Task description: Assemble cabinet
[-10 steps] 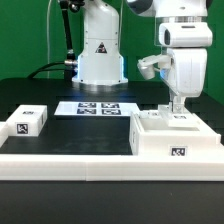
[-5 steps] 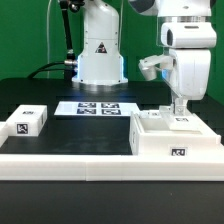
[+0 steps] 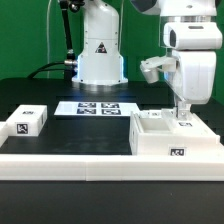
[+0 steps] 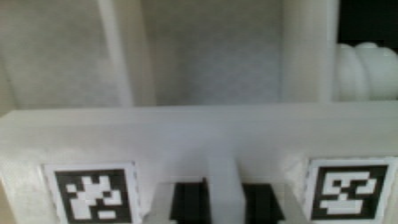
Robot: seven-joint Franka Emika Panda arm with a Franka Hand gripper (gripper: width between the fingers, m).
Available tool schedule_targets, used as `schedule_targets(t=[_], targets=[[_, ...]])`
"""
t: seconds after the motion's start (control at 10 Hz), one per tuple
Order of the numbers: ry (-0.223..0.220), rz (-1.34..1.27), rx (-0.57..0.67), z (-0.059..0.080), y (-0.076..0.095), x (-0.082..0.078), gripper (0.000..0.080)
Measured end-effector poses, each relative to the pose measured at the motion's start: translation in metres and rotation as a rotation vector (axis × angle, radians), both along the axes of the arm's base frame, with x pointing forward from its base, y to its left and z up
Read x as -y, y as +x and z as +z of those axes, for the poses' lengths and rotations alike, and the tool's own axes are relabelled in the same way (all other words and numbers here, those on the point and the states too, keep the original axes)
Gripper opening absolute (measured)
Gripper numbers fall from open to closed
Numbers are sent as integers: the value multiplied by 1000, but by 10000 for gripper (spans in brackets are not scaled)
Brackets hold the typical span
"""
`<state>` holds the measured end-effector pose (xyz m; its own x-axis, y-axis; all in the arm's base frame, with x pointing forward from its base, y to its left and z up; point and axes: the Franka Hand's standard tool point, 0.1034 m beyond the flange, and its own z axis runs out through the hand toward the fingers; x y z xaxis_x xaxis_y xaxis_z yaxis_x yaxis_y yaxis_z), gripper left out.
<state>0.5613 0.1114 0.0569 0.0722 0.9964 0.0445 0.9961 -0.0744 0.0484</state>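
Note:
The cabinet's large white box (image 3: 165, 138) lies at the exterior view's right with a tag on its front face. My gripper (image 3: 181, 114) reaches down into the box from above. Its fingers are close together around the raised strip in the middle of a small white panel (image 3: 184, 125) that bears a tag. In the wrist view the two dark fingers (image 4: 185, 200) pinch a thin pale strip, with the panel's tags (image 4: 93, 190) on either side and the box's inner walls (image 4: 214, 60) behind. A white block (image 3: 27, 121) with a tag lies at the exterior view's left.
The marker board (image 3: 95, 107) lies flat in the middle, before the robot's base (image 3: 100, 55). A long low white border rail (image 3: 70, 160) runs along the front of the table. The black table top shows between block and box.
My gripper has shifted a little toward the exterior view's right and slightly lower, and the small tagged panel has moved with it. The box and the block have not moved.

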Motion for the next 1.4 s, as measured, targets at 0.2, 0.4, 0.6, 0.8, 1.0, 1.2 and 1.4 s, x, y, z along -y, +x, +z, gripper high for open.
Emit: schedule_targets(t=[0.2,0.4,0.6,0.8,1.0,1.2,1.4], targets=[[0,0,0,0,5,1,71],[-1,0,-3,0,6,0,71],[-5,-3,-13,0,14,1,71],[-15,-3,-43,-2,16,0,71],[-23,-1,-62,-2,16,0,71],[-25,-6,-63,-2,15,1,71],[-24,-7,-62,-2,15,1,319]])
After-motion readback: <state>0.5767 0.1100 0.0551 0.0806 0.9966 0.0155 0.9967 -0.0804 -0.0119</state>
